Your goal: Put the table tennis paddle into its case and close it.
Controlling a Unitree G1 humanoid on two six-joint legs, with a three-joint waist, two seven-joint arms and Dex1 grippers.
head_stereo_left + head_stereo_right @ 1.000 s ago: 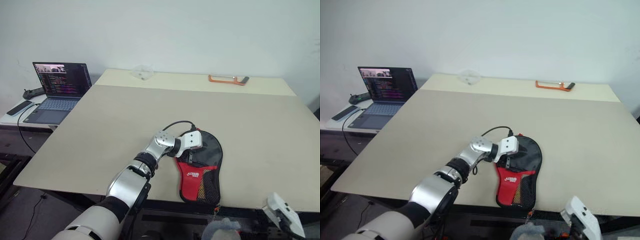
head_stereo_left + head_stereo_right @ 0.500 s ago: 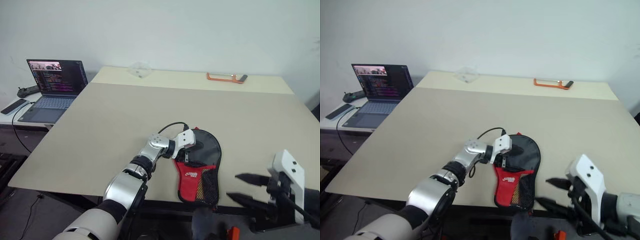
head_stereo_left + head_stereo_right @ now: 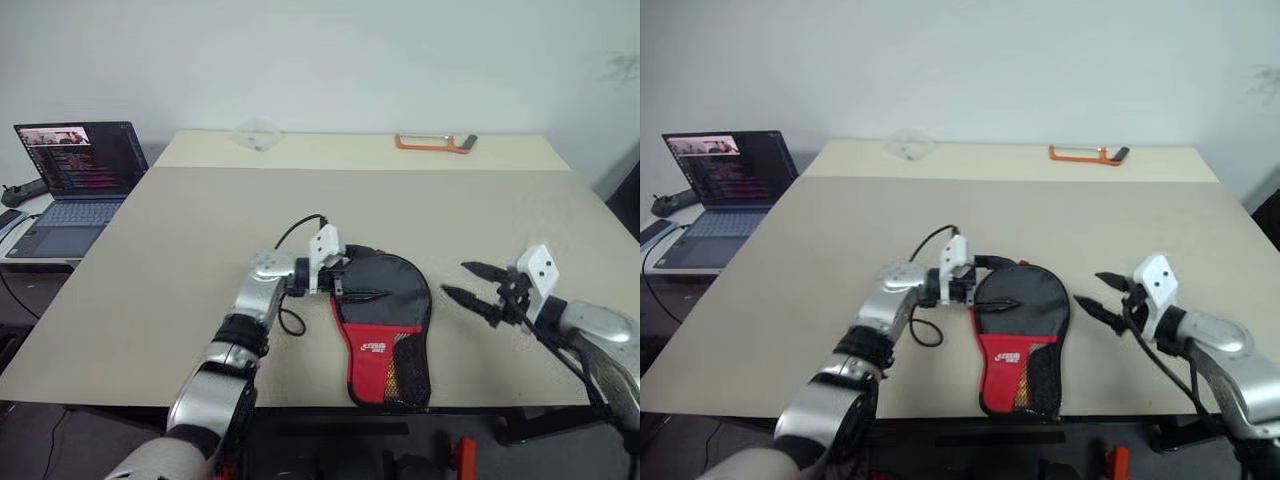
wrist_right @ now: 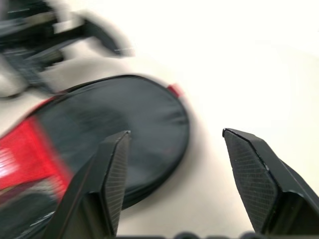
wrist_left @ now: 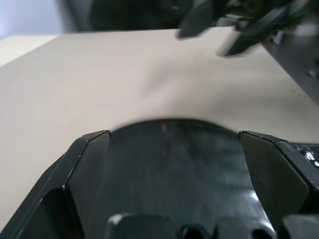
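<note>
At frame center the wide-open left gripper straddles the case top, likely steadying it, while the empty, spread right gripper approaches.

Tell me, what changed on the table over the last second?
The right gripper came up from below the table edge and now points, jaws open, at the case. The left gripper drew back toward the case's left rim, open. The case still lies flat; nothing was picked up.

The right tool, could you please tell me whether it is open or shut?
Open. The right tool hangs beside the case, its two black fingers spread apart with bare table between them, holding nothing.
</note>
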